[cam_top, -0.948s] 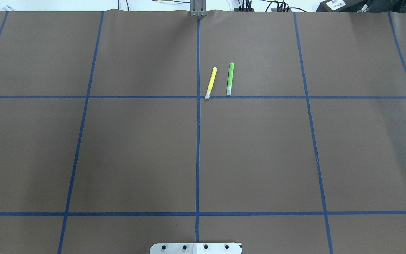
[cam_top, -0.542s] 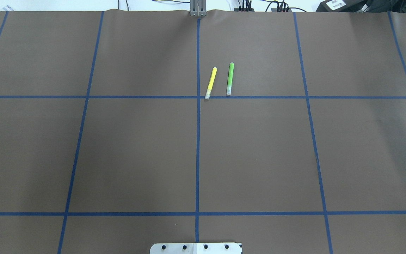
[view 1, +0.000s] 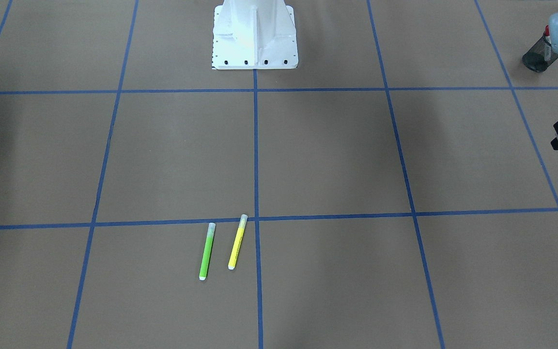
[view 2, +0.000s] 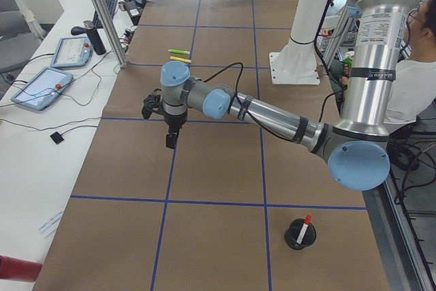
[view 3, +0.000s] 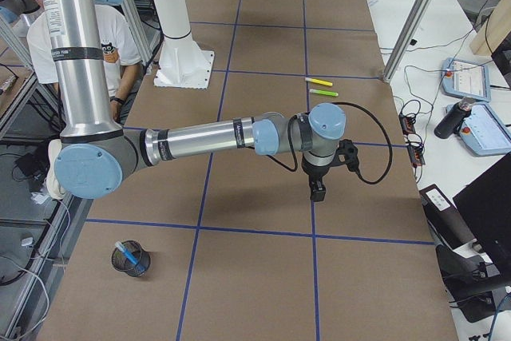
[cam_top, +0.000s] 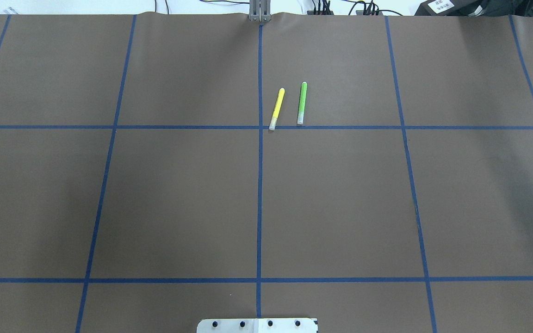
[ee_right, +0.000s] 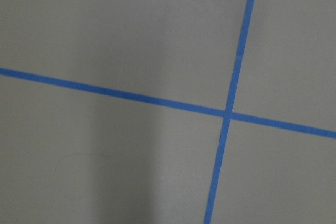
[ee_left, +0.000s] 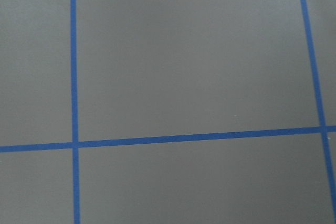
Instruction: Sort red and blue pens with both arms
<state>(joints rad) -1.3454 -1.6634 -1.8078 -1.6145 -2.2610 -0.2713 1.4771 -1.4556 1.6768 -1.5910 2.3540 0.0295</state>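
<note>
The red pen (view 2: 304, 226) stands in a black cup (view 2: 300, 235) near the table's left end; the same cup (view 1: 539, 52) shows at the front-facing view's upper right, half behind a blue joint cap. The blue pen (view 3: 128, 251) stands in another black cup (view 3: 132, 259) near the right end. My left gripper (view 2: 170, 140) points down over bare brown paper, away from the red pen's cup. My right gripper (view 3: 317, 189) hangs likewise over a blue tape line. I cannot tell whether they are open or shut. The wrist views show only paper and tape.
A yellow highlighter (cam_top: 277, 109) and a green highlighter (cam_top: 301, 103) lie side by side past the table's centre. The white robot base (view 1: 255, 34) stands at the near edge. A person (view 3: 120, 45) sits behind the robot. Tablets (view 2: 42, 86) lie on the side bench.
A black tip of the left arm at the overhead view's left edge has slid out of that view. The highlighters have not moved.
</note>
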